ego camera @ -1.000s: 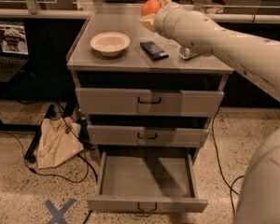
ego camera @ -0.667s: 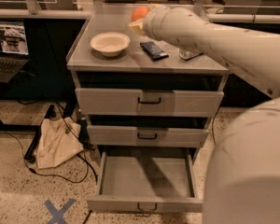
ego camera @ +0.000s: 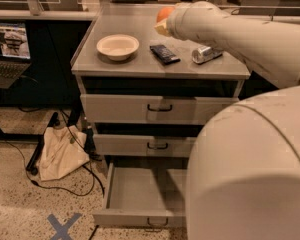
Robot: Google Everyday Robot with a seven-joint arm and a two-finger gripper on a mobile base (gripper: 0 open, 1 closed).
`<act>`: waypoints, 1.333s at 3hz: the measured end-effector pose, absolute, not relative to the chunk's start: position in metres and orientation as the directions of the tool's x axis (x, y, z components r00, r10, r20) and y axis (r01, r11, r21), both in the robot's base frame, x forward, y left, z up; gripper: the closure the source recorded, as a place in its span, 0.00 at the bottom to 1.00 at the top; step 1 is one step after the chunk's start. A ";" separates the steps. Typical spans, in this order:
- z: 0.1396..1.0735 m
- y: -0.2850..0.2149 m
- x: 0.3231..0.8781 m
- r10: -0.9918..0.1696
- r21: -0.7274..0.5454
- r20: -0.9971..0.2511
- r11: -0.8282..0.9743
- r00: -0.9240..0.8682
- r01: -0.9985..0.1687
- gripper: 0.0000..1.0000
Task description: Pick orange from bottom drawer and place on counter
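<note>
The orange [ego camera: 163, 12] shows at the tip of my arm, above the back middle of the counter [ego camera: 140, 64]. My gripper [ego camera: 161, 24] is shut on the orange; the white arm hides most of it, and only a yellowish finger part shows under the fruit. The arm reaches in from the right across the counter. The bottom drawer [ego camera: 135, 191] is pulled open below, with nothing showing inside. Its dark handle [ego camera: 155, 223] faces me.
On the counter are a cream bowl [ego camera: 118, 46], a dark packet [ego camera: 164, 53] and a silver can [ego camera: 206, 54] lying down. The two upper drawers are closed. A cloth bag [ego camera: 60, 151] and cables lie on the floor at left. My white body fills the lower right.
My arm has kept the orange at about the same place over the back of the counter. My body now covers more of the right side of the view.
</note>
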State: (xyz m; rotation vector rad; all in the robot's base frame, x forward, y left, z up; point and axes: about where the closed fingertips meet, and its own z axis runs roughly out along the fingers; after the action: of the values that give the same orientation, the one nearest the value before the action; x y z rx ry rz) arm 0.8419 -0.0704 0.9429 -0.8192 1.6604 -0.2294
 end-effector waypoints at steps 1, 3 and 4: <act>0.943 -0.070 0.842 -0.622 -0.561 -0.782 0.732 -0.042 -0.387 1.00; 0.912 -0.054 0.873 -0.644 -0.560 -0.759 0.721 -0.098 -0.407 1.00; 0.912 -0.056 0.873 -0.645 -0.562 -0.757 0.722 -0.100 -0.404 1.00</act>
State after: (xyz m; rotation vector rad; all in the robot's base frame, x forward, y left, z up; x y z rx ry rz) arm 0.8733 -0.0561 0.9118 -0.8402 1.7245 -0.2493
